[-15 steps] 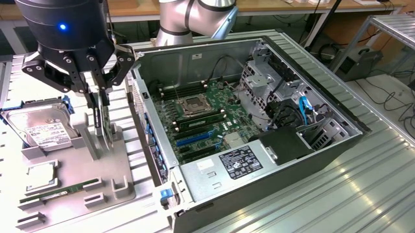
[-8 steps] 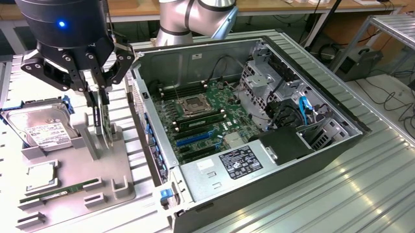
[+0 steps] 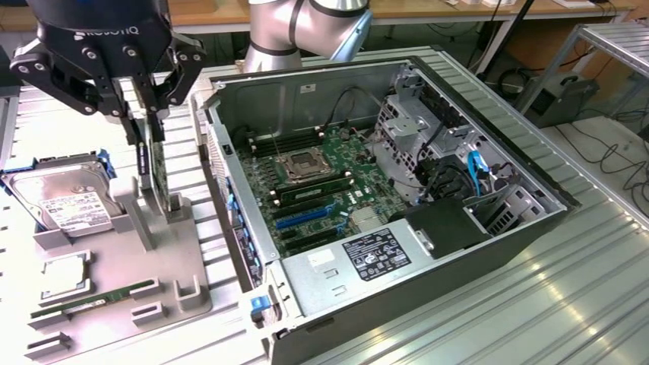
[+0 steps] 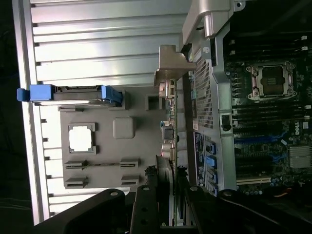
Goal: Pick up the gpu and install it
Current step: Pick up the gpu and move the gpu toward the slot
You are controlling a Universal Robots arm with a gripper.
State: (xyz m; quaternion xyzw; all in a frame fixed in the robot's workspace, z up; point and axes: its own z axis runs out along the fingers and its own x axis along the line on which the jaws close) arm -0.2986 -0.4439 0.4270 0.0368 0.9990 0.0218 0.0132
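The gpu [image 3: 154, 163] is a thin dark card standing on edge at the grey holder plate [image 3: 112, 262], left of the open computer case [image 3: 406, 190] in the exterior view. My gripper [image 3: 145, 114] reaches down from above and its two fingers press on the card's upper part from both sides. In the wrist view the gpu [image 4: 169, 141] runs away from the gripper [image 4: 168, 204], with its silvery end bracket [image 4: 170, 63] at the far end. I cannot tell whether the card's lower edge still rests in the holder's slots.
On the holder plate lie a hard drive [image 3: 66, 201] in a blue carrier, a square processor [image 3: 63, 275] and a green RAM stick [image 3: 96, 298]. Inside the case the motherboard [image 3: 309, 190] shows blue and black expansion slots [image 3: 304, 219]. The case's side wall [image 3: 233, 190] stands close beside the card.
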